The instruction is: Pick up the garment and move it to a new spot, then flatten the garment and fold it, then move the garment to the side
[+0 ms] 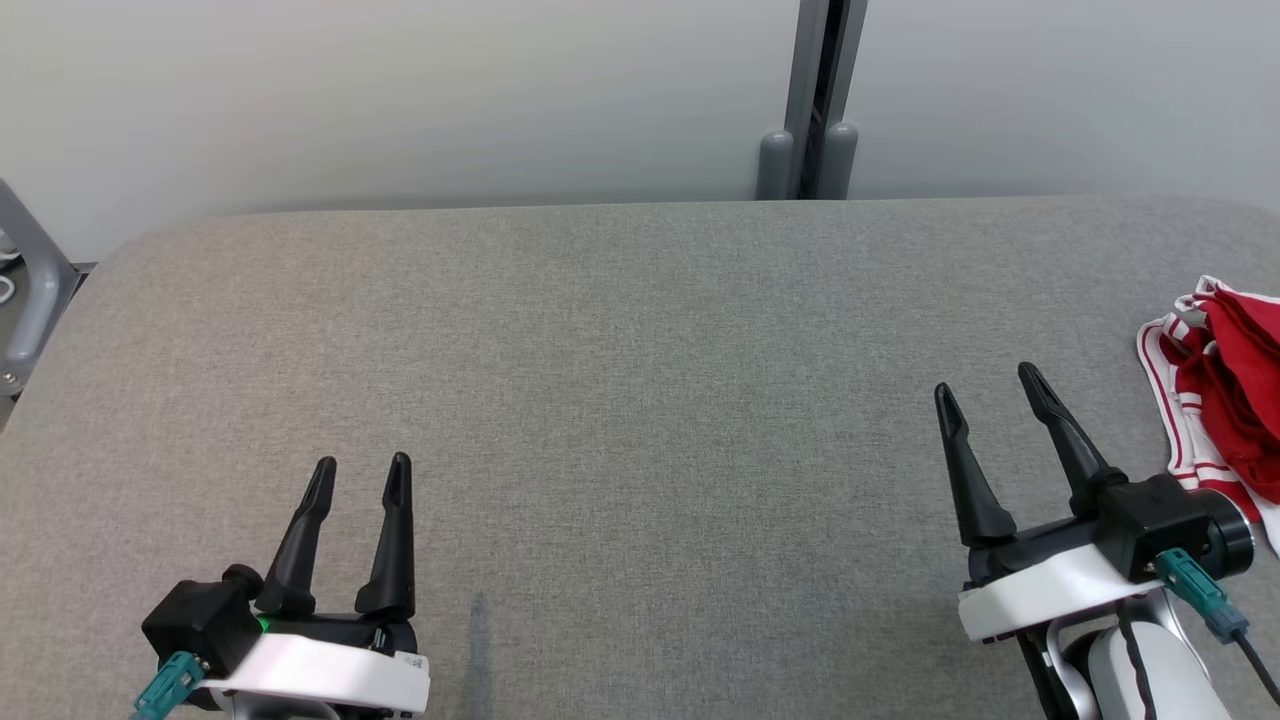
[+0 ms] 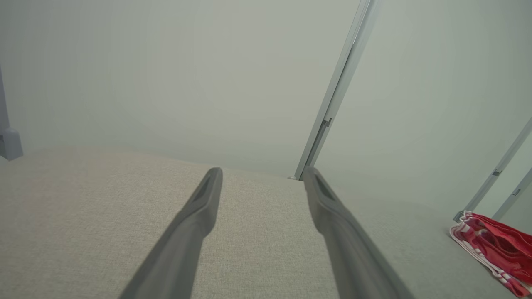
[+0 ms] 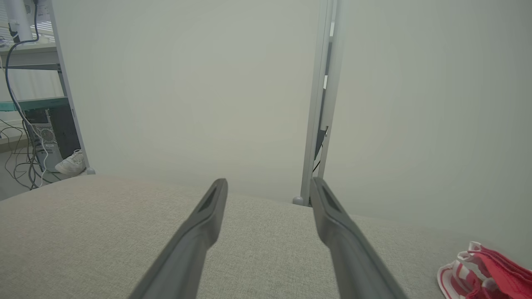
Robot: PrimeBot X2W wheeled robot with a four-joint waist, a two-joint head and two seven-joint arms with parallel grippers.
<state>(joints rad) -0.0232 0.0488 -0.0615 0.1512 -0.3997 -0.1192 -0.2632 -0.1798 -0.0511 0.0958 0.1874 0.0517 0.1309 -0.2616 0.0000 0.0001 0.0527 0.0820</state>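
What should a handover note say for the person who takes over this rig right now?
Tools: the left tool is open and empty; the right tool is open and empty, close to the garment.
Things: the red and white garment lies bunched at the right edge of the grey table.
Done: nothing visible; the garment is neither flat nor folded.
Left: pick it up, move it to a new spot, flatten, fold, move aside.
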